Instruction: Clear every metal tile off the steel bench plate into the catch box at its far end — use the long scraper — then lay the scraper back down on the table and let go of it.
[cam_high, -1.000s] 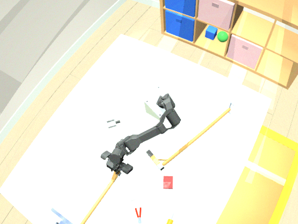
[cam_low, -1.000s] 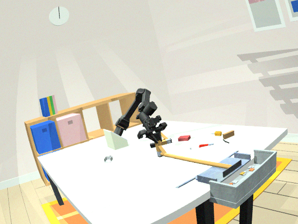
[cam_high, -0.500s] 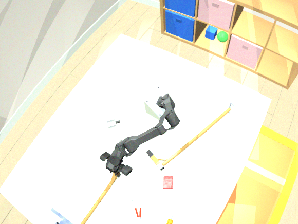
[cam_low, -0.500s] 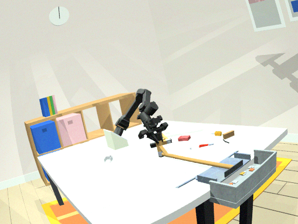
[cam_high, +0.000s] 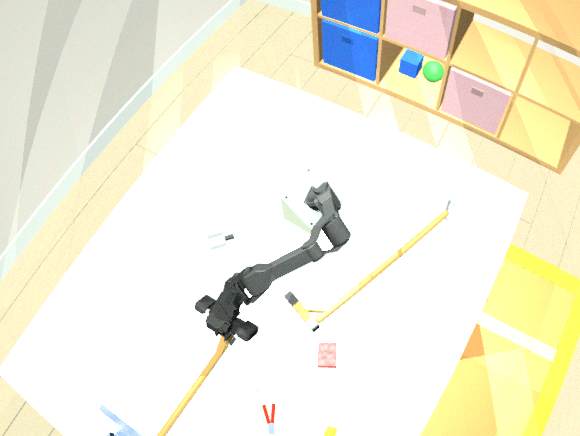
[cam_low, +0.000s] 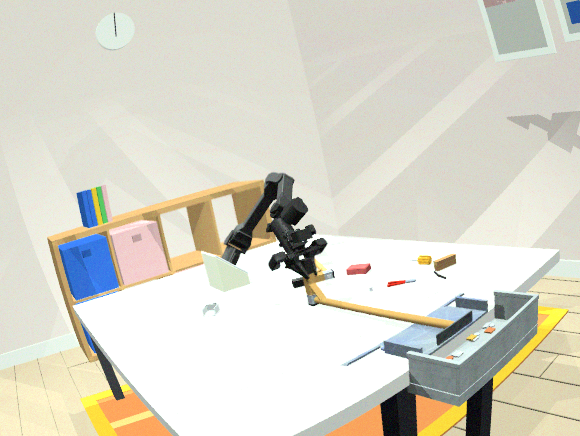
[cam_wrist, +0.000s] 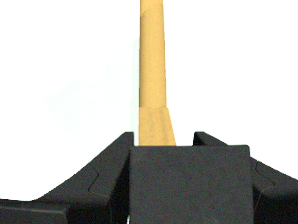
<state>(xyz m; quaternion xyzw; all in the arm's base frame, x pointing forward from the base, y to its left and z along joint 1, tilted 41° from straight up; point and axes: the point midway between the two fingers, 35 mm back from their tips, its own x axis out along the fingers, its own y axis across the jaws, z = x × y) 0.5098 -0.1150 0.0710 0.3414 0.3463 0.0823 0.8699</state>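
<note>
One scraper (cam_low: 380, 312) in end effector (cam_low: 306, 274)

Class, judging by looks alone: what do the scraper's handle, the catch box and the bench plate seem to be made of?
Scraper handle: probably wood, matte tan, uniform colour, no shine.
Catch box: looks like dull grey metal or stone, mottled matte surface; uncertain.
Bench plate: likely steel, bluish-grey, smooth, flat finish.

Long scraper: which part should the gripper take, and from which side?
The wooden handle's near end, from above, as the gripper holds it now. The long scraper is a thin shaft reaching out to a dark blade on the steel bench plate; gripping far from the blade keeps the arm clear of the catch box.
</note>
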